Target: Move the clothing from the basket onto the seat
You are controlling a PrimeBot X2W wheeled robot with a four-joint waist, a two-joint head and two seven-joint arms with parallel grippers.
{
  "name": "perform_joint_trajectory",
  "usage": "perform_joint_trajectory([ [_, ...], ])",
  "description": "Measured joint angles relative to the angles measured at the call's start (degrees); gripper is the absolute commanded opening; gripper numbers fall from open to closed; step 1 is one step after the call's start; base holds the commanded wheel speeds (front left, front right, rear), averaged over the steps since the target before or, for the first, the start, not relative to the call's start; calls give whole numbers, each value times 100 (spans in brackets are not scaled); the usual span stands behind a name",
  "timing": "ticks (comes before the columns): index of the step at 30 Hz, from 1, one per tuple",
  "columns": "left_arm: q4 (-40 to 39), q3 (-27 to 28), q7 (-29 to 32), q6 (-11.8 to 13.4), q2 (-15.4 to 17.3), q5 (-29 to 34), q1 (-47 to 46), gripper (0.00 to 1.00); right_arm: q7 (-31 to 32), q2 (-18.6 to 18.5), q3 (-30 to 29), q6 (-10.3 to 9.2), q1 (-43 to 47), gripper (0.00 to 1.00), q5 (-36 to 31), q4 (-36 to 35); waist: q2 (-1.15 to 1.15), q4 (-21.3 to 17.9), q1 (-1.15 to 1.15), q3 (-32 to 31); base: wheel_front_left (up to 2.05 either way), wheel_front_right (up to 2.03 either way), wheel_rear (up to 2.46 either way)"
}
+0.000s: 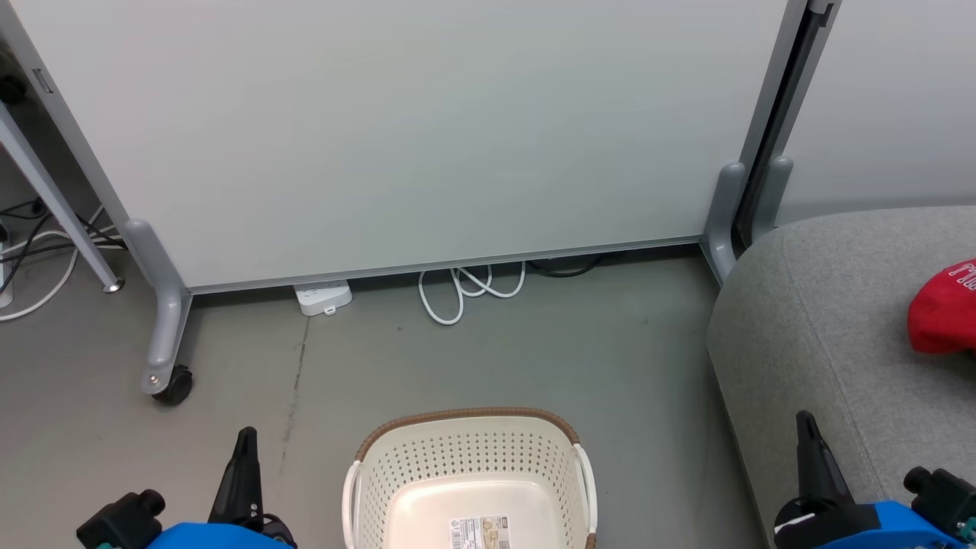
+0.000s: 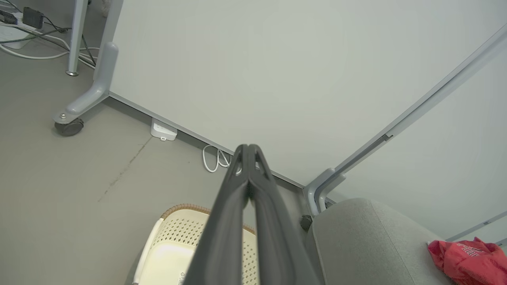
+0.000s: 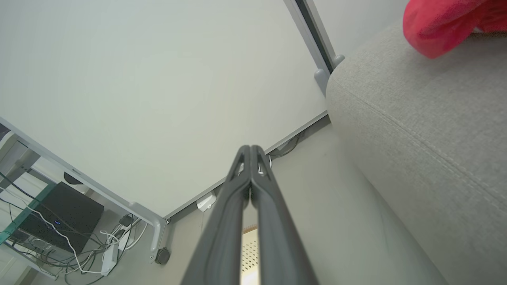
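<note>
In the head view, we see the cream-white perforated plastic laundry basket with the brown woven-look rim on the grey floor straight ahead. Its bare bottom and printed label show, with no fabric in the part we can see; its near end is cut off by the frame. The bright red soft garment with white lettering lies on the large grey woven upholstered seat at the right, well apart from the basket. The left gripper points up at the lower left and the right gripper at the lower right, beside the seat's edge, both empty and each looking like a single dark spike. In the left wrist view, that arm's two fingers are pressed together at the tips with nothing between them, hanging over the basket's far rim, and the red garment sits on the seat at the lower right. In the right wrist view, its fingers likewise meet tip to tip and grip nothing; the seat's stitched seam runs along the right, the red fabric rests at the upper right, and a sliver of the basket shows low between the fingers. We judge the placing step finished and the arms parked. The next move calls for a look into the basket's hidden near end. If anything red remains there, we would spread one claw, reach down and pinch a fold.
</note>
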Motion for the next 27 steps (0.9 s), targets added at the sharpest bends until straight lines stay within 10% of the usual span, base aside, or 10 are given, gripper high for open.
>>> perform_joint_trajectory([
  [27, -141, 338, 559, -119, 2, -2152, -91, 0, 587, 19, -105, 0, -227, 0, 2330, -81, 0, -75, 0, 57, 0, 0, 0],
])
